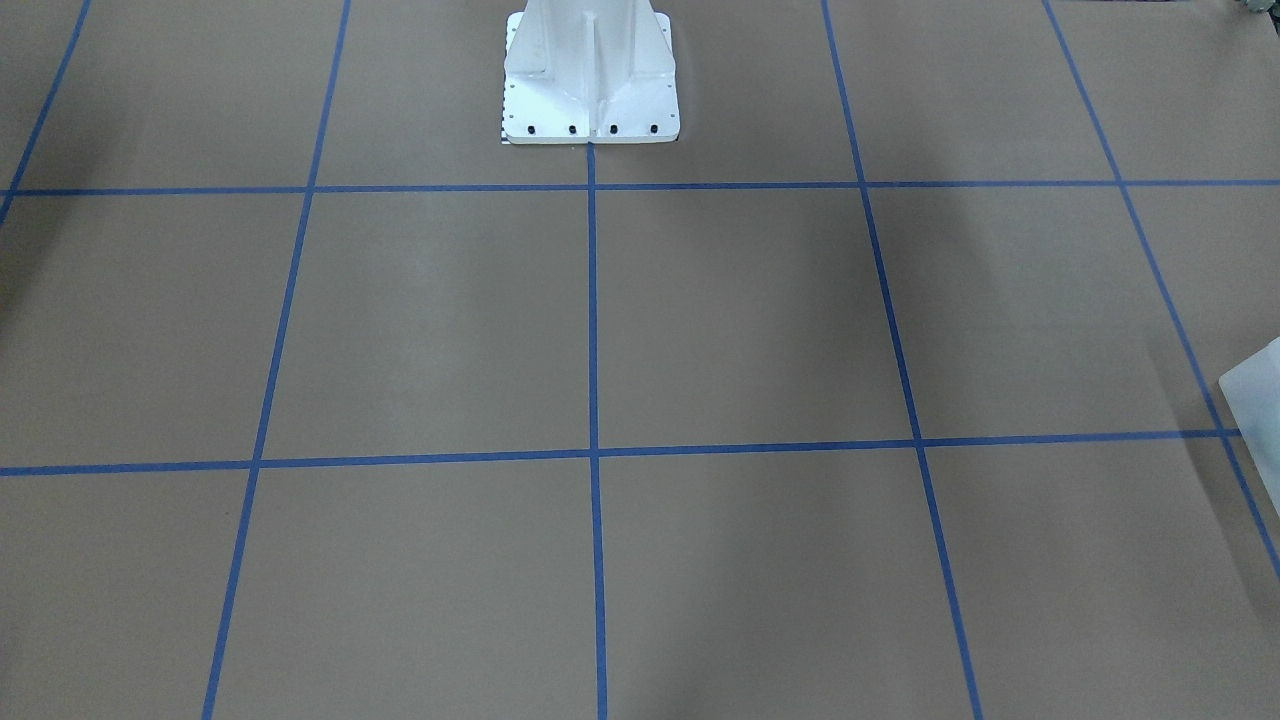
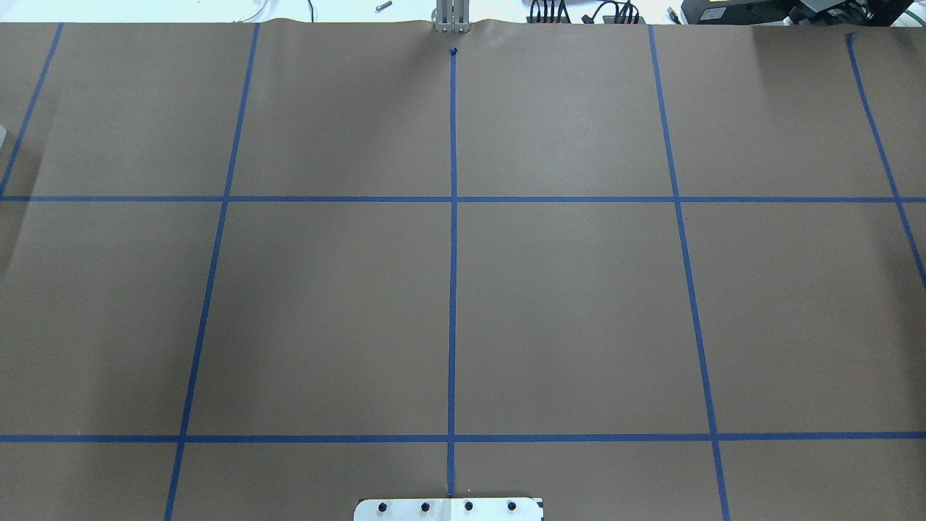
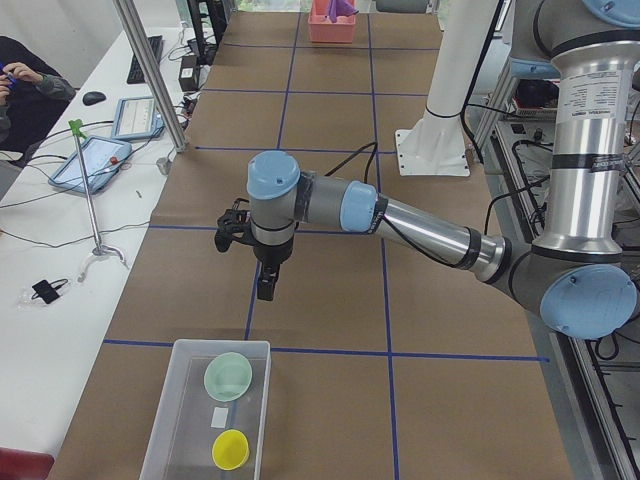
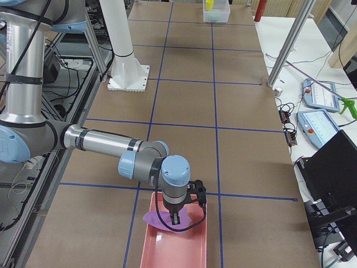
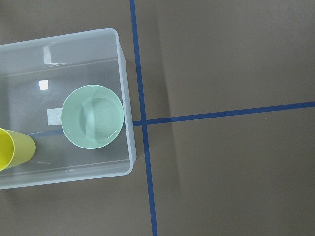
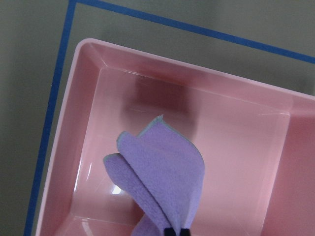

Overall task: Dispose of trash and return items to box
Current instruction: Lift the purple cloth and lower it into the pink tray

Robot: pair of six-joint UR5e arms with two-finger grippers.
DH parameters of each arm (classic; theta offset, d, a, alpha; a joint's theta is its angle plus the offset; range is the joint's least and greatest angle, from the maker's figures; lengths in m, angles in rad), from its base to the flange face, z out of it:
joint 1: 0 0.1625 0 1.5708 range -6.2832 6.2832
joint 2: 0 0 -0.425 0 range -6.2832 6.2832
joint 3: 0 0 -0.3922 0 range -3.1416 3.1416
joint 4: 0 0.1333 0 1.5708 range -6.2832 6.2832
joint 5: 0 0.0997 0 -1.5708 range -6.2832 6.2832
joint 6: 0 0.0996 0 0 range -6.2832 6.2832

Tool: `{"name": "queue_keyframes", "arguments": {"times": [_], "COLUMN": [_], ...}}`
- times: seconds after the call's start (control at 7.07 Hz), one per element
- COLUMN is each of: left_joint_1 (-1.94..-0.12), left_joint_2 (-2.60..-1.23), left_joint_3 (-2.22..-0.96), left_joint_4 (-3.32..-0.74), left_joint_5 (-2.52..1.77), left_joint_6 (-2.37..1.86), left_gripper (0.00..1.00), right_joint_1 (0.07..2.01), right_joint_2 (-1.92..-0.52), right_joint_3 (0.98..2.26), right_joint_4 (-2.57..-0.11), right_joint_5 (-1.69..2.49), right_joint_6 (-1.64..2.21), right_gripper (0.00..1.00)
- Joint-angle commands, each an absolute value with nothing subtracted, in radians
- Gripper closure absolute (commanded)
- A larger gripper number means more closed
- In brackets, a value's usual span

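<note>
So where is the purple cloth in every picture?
Exterior front-facing: not in it.
Overhead exterior: not in it.
Exterior left: the purple cloth is at the far top edge, above the pink tray.
Exterior right: near the bottom, over the pink tray, at the right end effector; cloth.
Left wrist-mounted: not in it.
Right wrist-mounted: lower middle, over the tray.
Shared landmark: the pink tray.
</note>
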State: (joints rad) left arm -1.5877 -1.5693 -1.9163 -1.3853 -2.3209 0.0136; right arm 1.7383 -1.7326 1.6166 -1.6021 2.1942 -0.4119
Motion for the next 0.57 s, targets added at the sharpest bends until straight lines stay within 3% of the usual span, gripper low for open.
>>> {"name": "queue_keyframes", "arguments": {"times": [0.0,0.42], "left_joint_1": [-1.588,-1.588], "left_joint_2": [-1.569,-1.569], "left_joint_3": [-1.916,-1.919], "left_joint_4": [-1.385,-1.387], "left_joint_5": [-2.321,-2.321], "left_joint_6": [0.014,0.009], "left_gripper": [0.01,0.01], "right_joint_1": [1.706,1.703], "right_joint_2": [-1.68,-1.637], "right_joint_3": [1.609,1.603], "right_joint_4": [-1.588,-1.611], "right_joint_5": [2.201,2.2], "right_joint_6": [-0.326,-0.316], "right_gripper": [1.0,1.0]}}
